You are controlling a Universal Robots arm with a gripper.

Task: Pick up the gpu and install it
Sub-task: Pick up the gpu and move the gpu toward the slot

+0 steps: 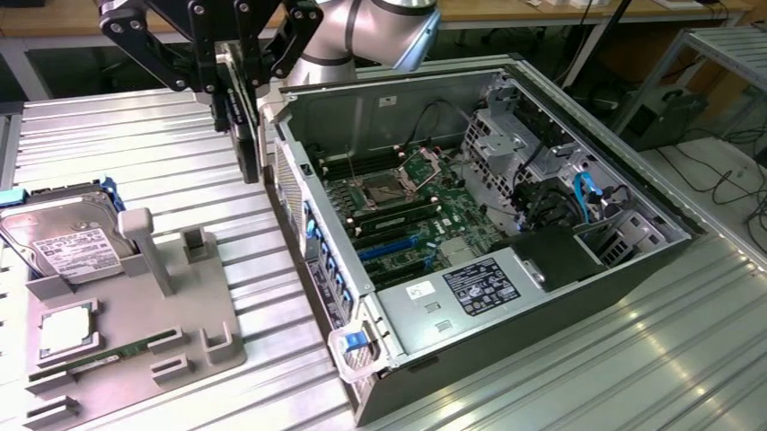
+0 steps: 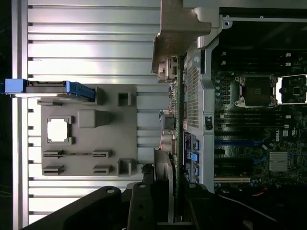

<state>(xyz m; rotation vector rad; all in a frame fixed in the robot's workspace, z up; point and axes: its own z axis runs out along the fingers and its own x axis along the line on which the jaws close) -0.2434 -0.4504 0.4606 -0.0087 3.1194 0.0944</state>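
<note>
The gpu (image 1: pixel 247 148) is held by the gripper (image 1: pixel 240 103) (fingers clamped on it).
It is seen upright just outside the open computer case (image 1: pixel 359 112), above the ribbed table (image 1: pixel 144 135).

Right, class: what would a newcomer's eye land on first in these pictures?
The open computer case lying on its side mid-table, its motherboard exposed. Just outside its wall, at the exterior view's upper left, the claw holds the gpu on edge. At the exterior view's left, a grey holder carries a hard drive.
</note>
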